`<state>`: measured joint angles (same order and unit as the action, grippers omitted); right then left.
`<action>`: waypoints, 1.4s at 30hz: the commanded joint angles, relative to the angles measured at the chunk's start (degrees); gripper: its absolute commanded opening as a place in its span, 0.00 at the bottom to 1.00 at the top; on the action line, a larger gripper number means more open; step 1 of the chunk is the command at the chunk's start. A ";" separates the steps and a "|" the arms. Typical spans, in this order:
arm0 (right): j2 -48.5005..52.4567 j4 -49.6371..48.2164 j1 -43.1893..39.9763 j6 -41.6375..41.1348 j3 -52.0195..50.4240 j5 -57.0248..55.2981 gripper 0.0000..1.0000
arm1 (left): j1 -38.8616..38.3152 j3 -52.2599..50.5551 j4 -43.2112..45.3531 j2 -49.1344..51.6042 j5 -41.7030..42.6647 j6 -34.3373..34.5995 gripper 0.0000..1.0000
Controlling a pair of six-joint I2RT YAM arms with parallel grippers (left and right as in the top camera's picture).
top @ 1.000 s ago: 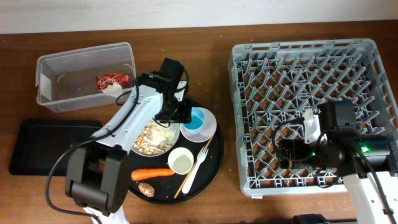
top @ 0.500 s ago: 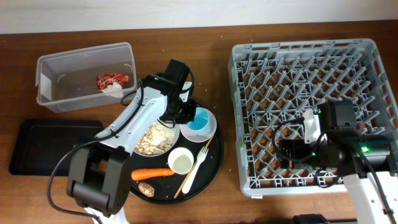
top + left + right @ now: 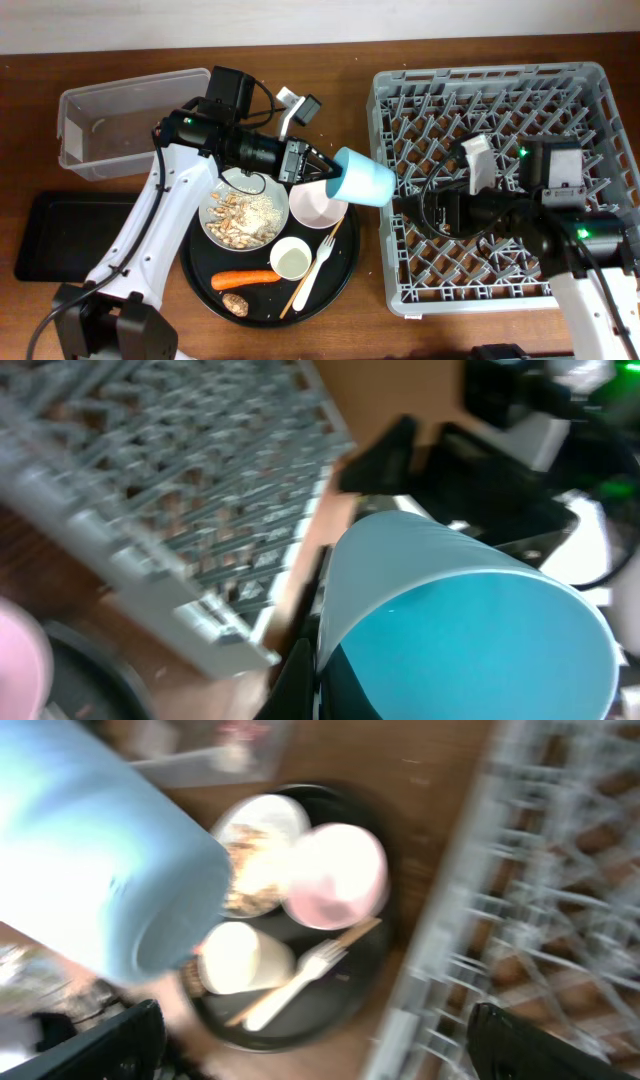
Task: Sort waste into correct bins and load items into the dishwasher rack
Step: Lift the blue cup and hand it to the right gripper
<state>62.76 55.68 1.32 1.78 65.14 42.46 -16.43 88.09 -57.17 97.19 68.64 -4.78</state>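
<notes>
My left gripper [image 3: 322, 176] grips the rim of the light blue cup [image 3: 362, 181]. The cup is tipped sideways, deeper teal inside, its base pointing at my right gripper [image 3: 408, 212], which is spread open just beyond.

Dark brown wood table [image 3: 350, 60] w/ pale band [image 3: 300, 20] along top edge, even light

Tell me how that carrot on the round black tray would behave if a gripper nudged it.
The carrot looks straight and unbent, so probably stiff. Its round tapered body lying flat would likely roll in a curve when pushed sideways.
</notes>
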 commanded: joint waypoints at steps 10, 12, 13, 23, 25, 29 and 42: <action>3.74 -1.51 0.17 19.21 0.76 35.15 0.96 | -0.07 0.61 0.11 -0.35 1.84 -3.45 0.00; 3.74 -1.49 0.17 19.21 0.76 35.15 0.96 | -0.07 0.61 0.17 -0.35 1.81 -3.45 0.00; 3.74 -1.49 0.17 19.19 0.76 35.15 0.96 | -0.07 0.61 0.20 -0.35 1.84 -3.45 0.00; 5.01 -1.51 0.22 18.73 0.76 26.12 0.95 | -3.28 0.61 2.69 -0.35 4.04 0.66 0.00; 5.11 -1.55 0.22 18.75 0.76 22.84 0.95 | -3.23 0.61 2.69 -0.35 4.04 0.72 0.00; 5.11 -3.28 0.22 18.78 0.76 20.17 0.95 | -3.30 0.61 2.69 -0.35 5.18 1.77 0.00; 5.11 -6.40 0.22 18.78 0.76 30.47 0.83 | -3.41 0.61 2.78 -0.35 5.11 1.77 0.00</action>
<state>67.72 49.36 1.21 20.01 65.14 70.54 -19.77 88.09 -54.57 97.19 72.42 -3.38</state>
